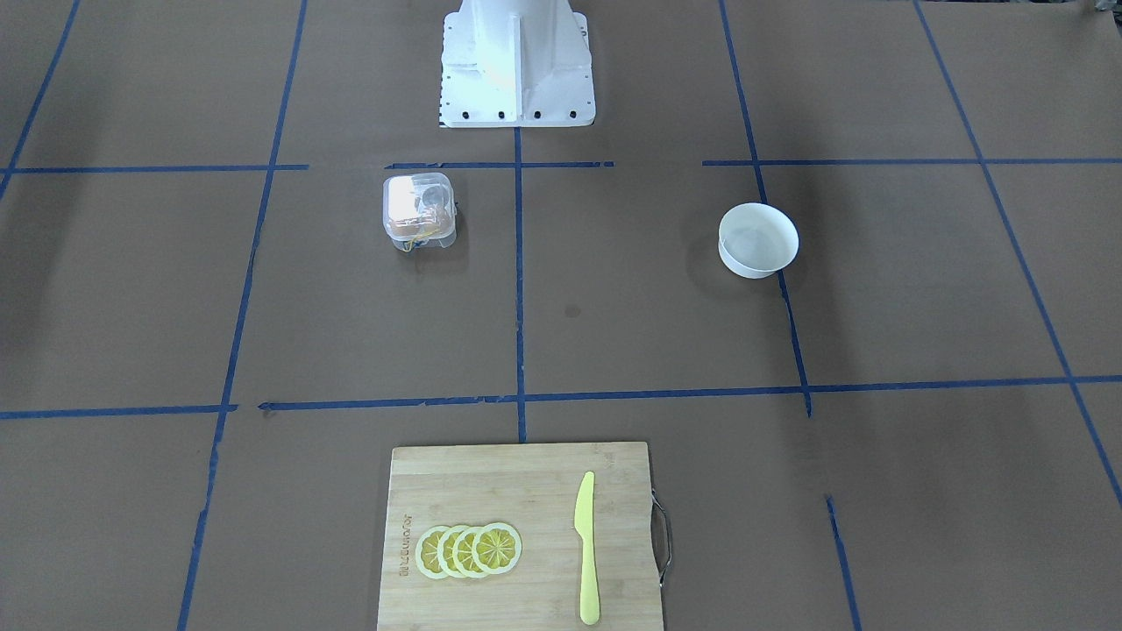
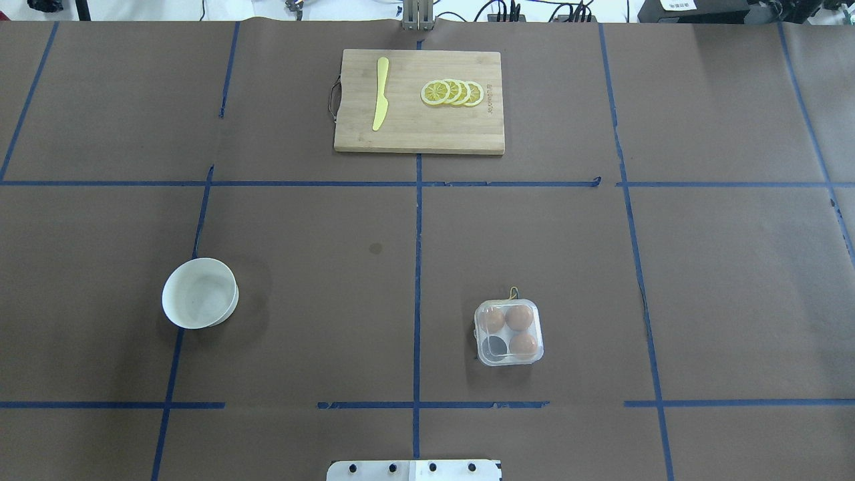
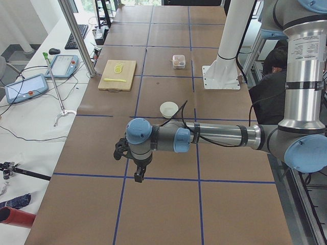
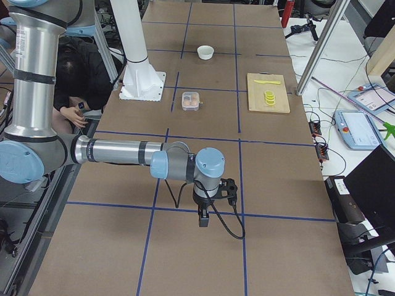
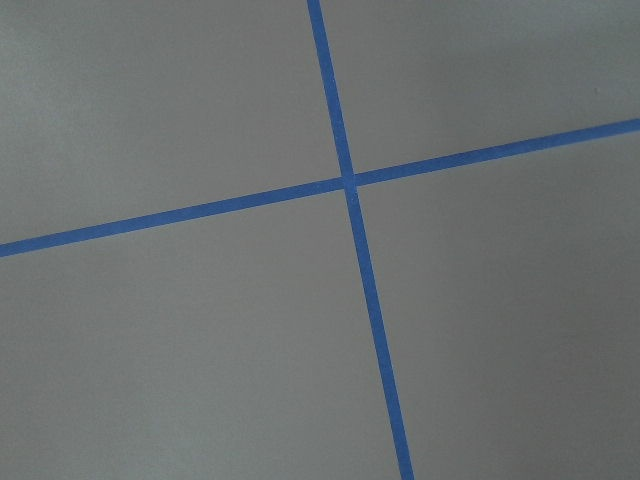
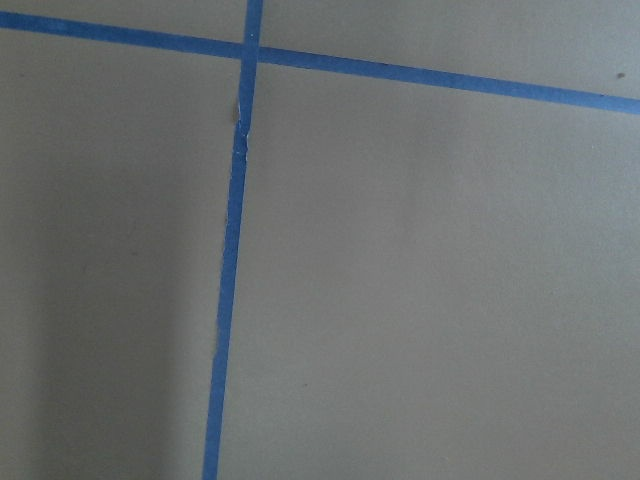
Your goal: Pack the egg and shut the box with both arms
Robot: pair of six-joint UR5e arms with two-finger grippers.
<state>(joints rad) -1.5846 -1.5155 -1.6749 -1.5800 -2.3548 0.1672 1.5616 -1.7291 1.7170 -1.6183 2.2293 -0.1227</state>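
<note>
The clear box (image 2: 508, 332) stands on the table right of the centre line, its lid down over the cups. Three orange-brown eggs lie in it: one (image 2: 493, 318), a second (image 2: 519, 316) and a third (image 2: 524, 343). The fourth cup looks dark and empty. The box also shows in the front-facing view (image 1: 419, 209). My left gripper (image 3: 139, 176) hangs over bare table far out to my left. My right gripper (image 4: 204, 219) hangs over bare table far out to my right. Both show only in the side views, so I cannot tell whether they are open or shut. Both wrist views show only brown paper and blue tape.
A white bowl (image 2: 200, 294) stands on my left half and looks empty. A wooden cutting board (image 2: 419, 133) lies at the far edge with a yellow knife (image 2: 380, 93) and several lemon slices (image 2: 453, 92) on it. The white base (image 2: 414, 469) is at the near edge.
</note>
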